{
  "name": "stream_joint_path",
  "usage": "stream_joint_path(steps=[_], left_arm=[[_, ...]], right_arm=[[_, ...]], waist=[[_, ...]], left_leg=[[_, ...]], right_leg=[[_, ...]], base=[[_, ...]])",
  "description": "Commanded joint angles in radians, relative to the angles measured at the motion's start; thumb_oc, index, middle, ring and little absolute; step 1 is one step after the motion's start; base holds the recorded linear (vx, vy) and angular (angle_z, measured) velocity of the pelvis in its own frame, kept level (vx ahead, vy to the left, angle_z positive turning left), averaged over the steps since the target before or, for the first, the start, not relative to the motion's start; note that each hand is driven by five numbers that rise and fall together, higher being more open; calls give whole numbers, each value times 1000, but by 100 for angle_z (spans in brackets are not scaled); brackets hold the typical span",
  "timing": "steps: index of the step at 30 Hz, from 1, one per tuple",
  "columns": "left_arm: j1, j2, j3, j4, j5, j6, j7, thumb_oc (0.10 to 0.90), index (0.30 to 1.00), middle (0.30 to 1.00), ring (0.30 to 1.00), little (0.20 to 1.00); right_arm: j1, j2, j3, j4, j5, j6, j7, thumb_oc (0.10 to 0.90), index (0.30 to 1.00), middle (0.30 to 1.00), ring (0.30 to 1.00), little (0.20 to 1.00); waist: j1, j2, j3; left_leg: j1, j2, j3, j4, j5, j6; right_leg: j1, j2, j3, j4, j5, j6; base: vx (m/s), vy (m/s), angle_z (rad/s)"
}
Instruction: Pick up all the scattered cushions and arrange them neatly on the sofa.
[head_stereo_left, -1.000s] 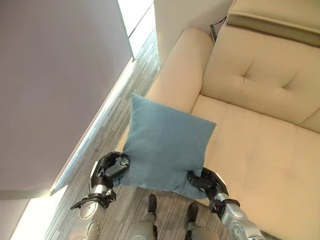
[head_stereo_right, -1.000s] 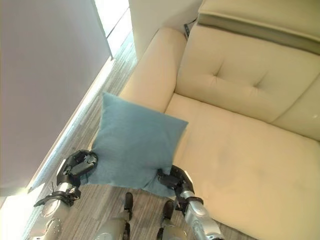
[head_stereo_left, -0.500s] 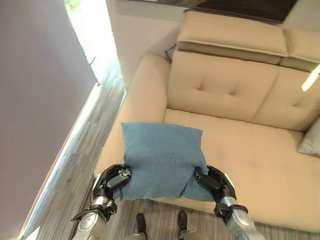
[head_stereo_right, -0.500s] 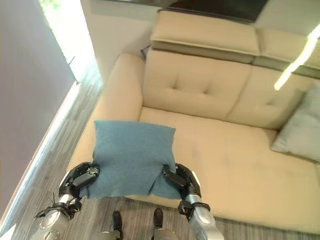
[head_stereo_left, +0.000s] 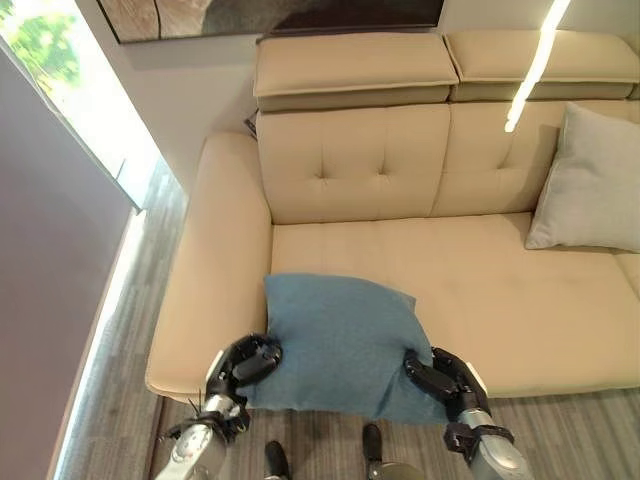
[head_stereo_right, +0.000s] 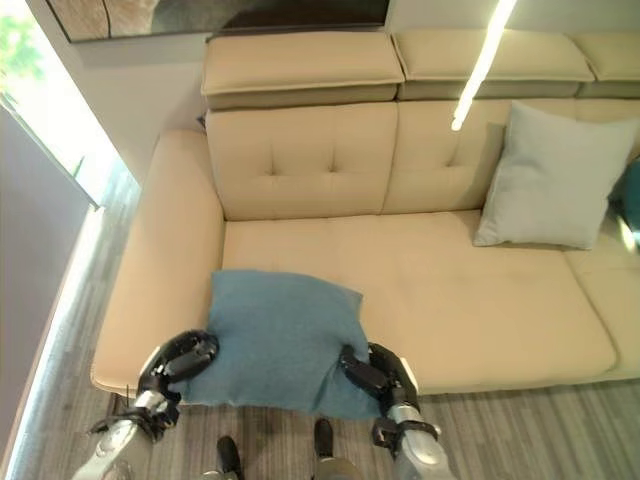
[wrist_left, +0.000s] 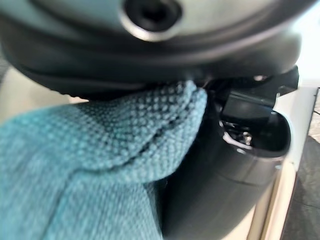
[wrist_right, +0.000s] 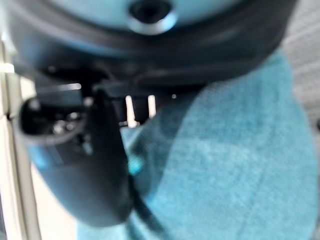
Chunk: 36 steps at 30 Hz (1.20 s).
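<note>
blue cushion (head_stereo_left: 338, 345) coarse woven cloth; sofa (head_stereo_left: 500, 290) smooth, matt.

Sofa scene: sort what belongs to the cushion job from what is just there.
Job:
- blue cushion, gripped at its lower corners by the left robot hand and right robot hand
- sofa

Just there:
- grey cushion, leaning on the backrest
- floor
- window
</note>
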<state>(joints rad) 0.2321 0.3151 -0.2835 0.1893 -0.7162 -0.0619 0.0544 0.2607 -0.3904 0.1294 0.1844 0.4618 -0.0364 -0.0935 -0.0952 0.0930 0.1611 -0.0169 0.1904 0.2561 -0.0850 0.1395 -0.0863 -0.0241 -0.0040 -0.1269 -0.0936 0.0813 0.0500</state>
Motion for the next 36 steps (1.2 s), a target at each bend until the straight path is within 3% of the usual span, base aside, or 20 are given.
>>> stream_joint_path(steps=[1, 2, 3, 9, 12, 16, 19, 20, 21, 22, 23, 24, 28, 33, 36], left_arm=[[-125, 7, -90, -127, -10, -61, -111, 400, 300, 300, 300, 300], [-131, 4, -92, -127, -13, -64, -105, 400, 300, 300, 300, 300], [-134, 1, -94, -131, -11, -67, -102, 400, 300, 300, 300, 300], [-141, -4, -99, -118, -6, -58, -102, 400, 300, 300, 300, 300], [-157, -11, -104, -120, -5, -58, -92, 400, 300, 300, 300, 300], [-153, -11, -92, -132, -4, -59, -83, 400, 300, 300, 300, 300], [-144, 0, -77, -143, 2, -57, -79, 400, 300, 300, 300, 300], [-142, 9, -68, -147, 7, -58, -74, 400, 300, 300, 300, 300], [-143, 9, -68, -147, 7, -58, -74, 400, 300, 300, 300, 300], [-146, 15, -61, -143, 4, -63, -61, 400, 300, 300, 300, 300], [-146, 15, -61, -143, 4, -63, -61, 400, 300, 300, 300, 300], [-143, 14, -55, -140, 4, -65, -56, 400, 300, 300, 300, 300], [-138, 14, -51, -137, 6, -63, -63, 400, 300, 300, 300, 300], [-139, -8, -50, -124, 14, -71, -62, 400, 300, 300, 300, 300], [-132, -9, -43, -118, 22, -76, -80, 400, 300, 300, 300, 300]], right_arm=[[-139, 105, 6, -216, 31, -164, 41, 400, 300, 300, 300, 300], [-146, 102, 5, -214, 35, -164, 36, 400, 300, 300, 300, 300], [-154, 96, 7, -215, 37, -162, 37, 400, 300, 300, 300, 300], [-129, 95, 1, -219, 50, -151, 46, 400, 300, 300, 300, 300], [-135, 104, -3, -217, 65, -156, 30, 400, 300, 300, 300, 300], [-152, 121, 7, -203, 63, -156, 25, 400, 300, 300, 300, 300], [-164, 128, 17, -204, 52, -151, 30, 400, 300, 300, 300, 300], [-178, 134, 29, -205, 36, -145, 34, 400, 300, 300, 300, 300], [-179, 134, 29, -205, 36, -145, 34, 400, 300, 300, 300, 300], [-192, 141, 44, -202, 23, -143, 34, 400, 300, 300, 300, 300], [-192, 141, 44, -202, 23, -143, 34, 400, 300, 300, 300, 300], [-196, 149, 48, -204, 15, -139, 36, 400, 300, 300, 300, 300], [-209, 147, 52, -205, 16, -134, 42, 400, 300, 300, 300, 300], [-201, 138, 42, -218, -8, -135, 41, 400, 300, 300, 300, 300], [-207, 136, 47, -215, -15, -139, 46, 400, 300, 300, 300, 300]], waist=[[-30, -102, -38], [-28, -104, -26], [-20, -111, -20], [-27, -104, -35], [-16, -106, -26], [-2, -116, -41], [20, -124, -45], [27, -124, -31], [28, -125, -31], [27, -120, -9], [27, -121, -10], [28, -113, -7], [32, -99, -13], [1, -99, -12], [-2, -102, -21]], left_leg=[[13, -51, -34, 158, -188, 14], [7, -61, -58, 187, -201, 18], [-15, -104, -120, 222, -223, 30], [-16, -177, -109, 202, -243, 66], [-77, -211, -120, 227, -238, 71], [-47, -221, -140, 196, -253, 88], [-30, -215, -121, 188, -267, 106], [-14, -206, -114, 185, -275, 119], [-15, -206, -113, 186, -275, 120], [-7, -196, -111, 194, -286, 133], [-8, -196, -111, 196, -286, 133], [16, -191, -111, 188, -299, 137], [61, -183, -121, 159, -314, 130], [132, -193, -173, 128, -329, 110], [170, -188, -182, 115, -347, 96]], right_leg=[[59, -61, 24, 53, -173, 48], [64, -59, 28, 56, -173, 44], [69, -57, 37, 52, -172, 35], [93, -44, 38, 29, -172, 35], [88, -33, 54, 26, -171, 32], [97, -17, 76, 29, -178, 38], [73, -27, 86, 128, -197, 54], [19, -32, 83, 249, -187, 87], [16, -33, 84, 253, -189, 88], [-62, -47, 74, 378, -152, 133], [-64, -47, 74, 382, -154, 134], [-93, -89, 40, 385, -140, 138], [-104, -143, -19, 279, -140, 115], [-153, -133, 40, 147, -82, 132], [-131, -145, 11, 105, -61, 134]], base=[[-39, -154, 19], [-46, -170, 3], [-27, -114, -10], [47, -44, -8], [6, 1, 2], [117, 47, -41], [82, 79, -35], [50, 76, -28], [11, 75, -38], [-17, 25, -38], [58, 15, -32], [74, -9, 3], [175, -50, 2], [197, -99, 19], [196, -183, 38]])
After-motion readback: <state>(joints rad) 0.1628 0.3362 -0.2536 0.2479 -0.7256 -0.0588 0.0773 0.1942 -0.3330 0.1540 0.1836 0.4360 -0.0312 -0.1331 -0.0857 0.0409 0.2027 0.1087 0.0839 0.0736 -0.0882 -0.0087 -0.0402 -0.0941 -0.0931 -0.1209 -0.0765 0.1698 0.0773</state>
